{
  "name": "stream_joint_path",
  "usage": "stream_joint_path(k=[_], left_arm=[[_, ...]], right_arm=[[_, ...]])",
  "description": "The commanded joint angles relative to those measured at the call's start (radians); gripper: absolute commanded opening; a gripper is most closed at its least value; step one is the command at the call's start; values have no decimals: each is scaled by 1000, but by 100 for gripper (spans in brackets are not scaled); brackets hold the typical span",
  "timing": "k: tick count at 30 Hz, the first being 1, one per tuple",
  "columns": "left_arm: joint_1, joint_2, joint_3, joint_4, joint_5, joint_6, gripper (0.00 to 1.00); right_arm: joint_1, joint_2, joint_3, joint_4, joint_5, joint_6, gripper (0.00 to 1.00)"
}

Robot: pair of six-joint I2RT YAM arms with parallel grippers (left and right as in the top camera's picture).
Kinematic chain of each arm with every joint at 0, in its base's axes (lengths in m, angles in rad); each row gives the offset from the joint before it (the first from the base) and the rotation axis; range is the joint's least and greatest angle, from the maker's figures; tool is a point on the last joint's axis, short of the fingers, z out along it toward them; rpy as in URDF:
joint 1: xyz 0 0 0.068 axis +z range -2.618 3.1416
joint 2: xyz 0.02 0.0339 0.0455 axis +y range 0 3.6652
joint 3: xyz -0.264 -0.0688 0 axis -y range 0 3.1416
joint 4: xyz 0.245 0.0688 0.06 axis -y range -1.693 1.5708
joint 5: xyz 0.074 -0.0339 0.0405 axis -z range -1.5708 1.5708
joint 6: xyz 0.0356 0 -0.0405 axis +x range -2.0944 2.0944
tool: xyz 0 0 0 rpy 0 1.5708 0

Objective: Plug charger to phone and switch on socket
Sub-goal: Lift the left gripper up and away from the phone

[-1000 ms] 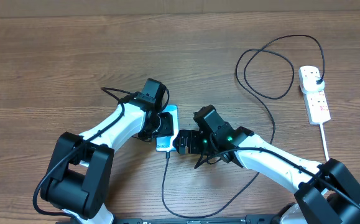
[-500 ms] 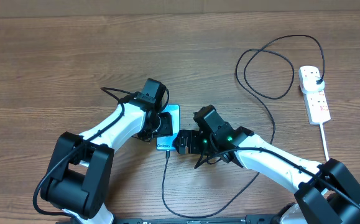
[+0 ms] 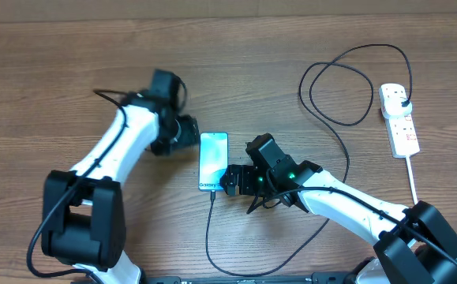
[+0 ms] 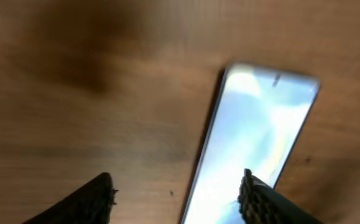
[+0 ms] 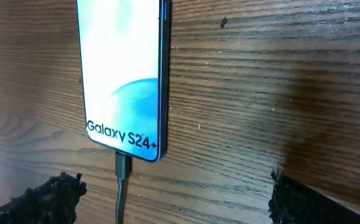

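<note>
Near centre of the worktop [image 3: 70,47]: charger [image 5: 122,167] tip seated in the near short edge of the phone [image 3: 213,161], flat, screen lit, long axis near to far. Just right of that near end: right pincer [image 3: 230,180], spread open, gripping nothing. Beside the phone's far left corner: left pincer [image 3: 189,132], likewise open and empty. Far right, well apart: socket [image 3: 398,118], long axis near to far, white plug [image 3: 402,99] in place. Likely left: switching it on, a reach nearer the right arm.

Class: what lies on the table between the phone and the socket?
In the overhead view, the charger loops between the phone and the socket; the right pincer sits beside the phone.
</note>
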Motion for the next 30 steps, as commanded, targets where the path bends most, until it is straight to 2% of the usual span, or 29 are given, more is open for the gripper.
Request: stream_joint_path(k=[1,3,10,30], left_arm=[[53,12,49,-15,-13,24,86],[83,12,50,-13,-19,22,100],[145,12,48,-27,-127,21,100],[145,12,49,-15,-129,21,100]], right_arm=[[4,-19,8,0,25,-3,100],[4,-19,8,-3,37,-3,100],[4,-19,8,-2,38,-3,100],[4,-19,8,4,38,-3,100]])
